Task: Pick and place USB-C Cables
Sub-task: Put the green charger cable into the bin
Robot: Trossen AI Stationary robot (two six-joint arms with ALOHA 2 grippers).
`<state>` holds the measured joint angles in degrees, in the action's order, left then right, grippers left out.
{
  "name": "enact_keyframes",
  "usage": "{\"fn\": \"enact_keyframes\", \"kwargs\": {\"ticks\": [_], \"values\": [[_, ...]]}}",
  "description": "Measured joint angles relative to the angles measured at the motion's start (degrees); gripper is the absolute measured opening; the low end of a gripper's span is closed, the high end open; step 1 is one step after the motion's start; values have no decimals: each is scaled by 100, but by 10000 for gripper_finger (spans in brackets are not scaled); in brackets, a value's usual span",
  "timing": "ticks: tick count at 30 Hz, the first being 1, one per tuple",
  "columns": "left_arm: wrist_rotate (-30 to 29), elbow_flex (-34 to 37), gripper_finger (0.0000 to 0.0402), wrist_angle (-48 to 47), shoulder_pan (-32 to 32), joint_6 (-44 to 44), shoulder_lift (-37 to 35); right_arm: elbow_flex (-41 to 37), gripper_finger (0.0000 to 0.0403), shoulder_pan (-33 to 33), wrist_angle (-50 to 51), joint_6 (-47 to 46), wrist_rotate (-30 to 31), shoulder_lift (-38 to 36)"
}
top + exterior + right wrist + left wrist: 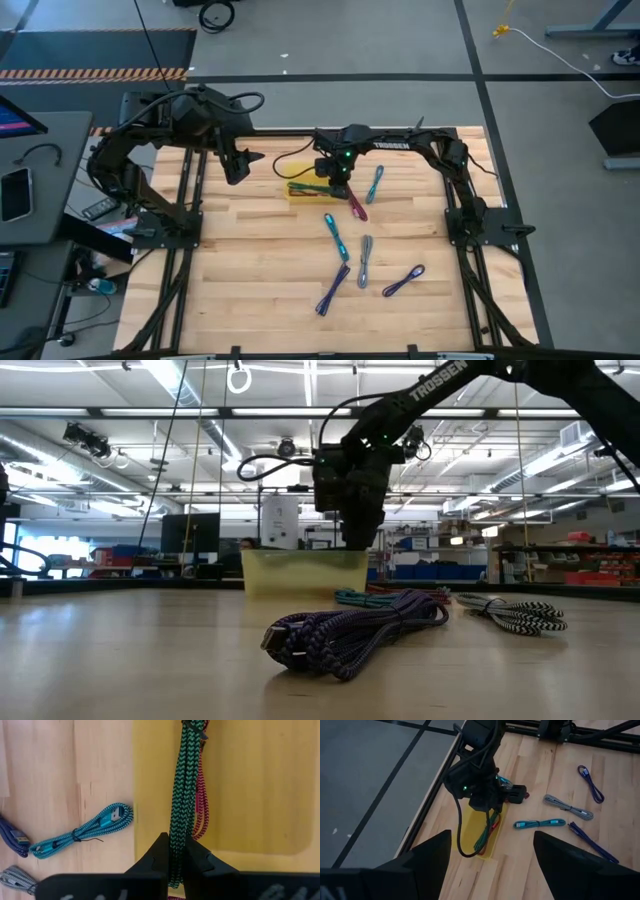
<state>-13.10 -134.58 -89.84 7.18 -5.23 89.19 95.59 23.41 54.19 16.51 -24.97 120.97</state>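
Observation:
The yellow tray [297,196] sits near the table's far edge. My right gripper [336,182] hangs over the tray's right end, shut on a green cable [186,780] that runs along the tray. A thin maroon cable [201,805] lies beside the green one in the tray. Another maroon cable [357,208] rests on the table by the tray's right end. Loose on the wood are two teal cables [376,183] [335,236], a grey one [365,261] and two purple ones [333,290] [403,281]. My left gripper [240,166] is open, raised left of the tray. My right gripper pinches the green cable between its two fingers near one end [176,842], coming from above and pointing down. The rest of the bundle stretches away from the fingers along the tray's floor [482,834]. Whether the held end is lifted off the tray, I cannot tell.
The loose cables are scattered over the table's middle, to the right of and nearer than the tray. In the low view a purple bundle [350,632] lies closest, with a grey one [515,612] behind it. Bare wood shows on the table's left half and near edge [240,290].

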Motion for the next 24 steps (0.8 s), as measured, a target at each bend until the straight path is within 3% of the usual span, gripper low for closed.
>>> {"fn": "enact_keyframes", "kwargs": {"ticks": [6,13,24], "values": [[0,0,288,0,0,1,0,0,26,-6,13,16,-6,0],[1,0,288,0,0,2,0,0,65,-8,-14,18,-2,-3],[1,-1,288,0,0,0,0,0,21,-8,-15,65,0,-7]]}}
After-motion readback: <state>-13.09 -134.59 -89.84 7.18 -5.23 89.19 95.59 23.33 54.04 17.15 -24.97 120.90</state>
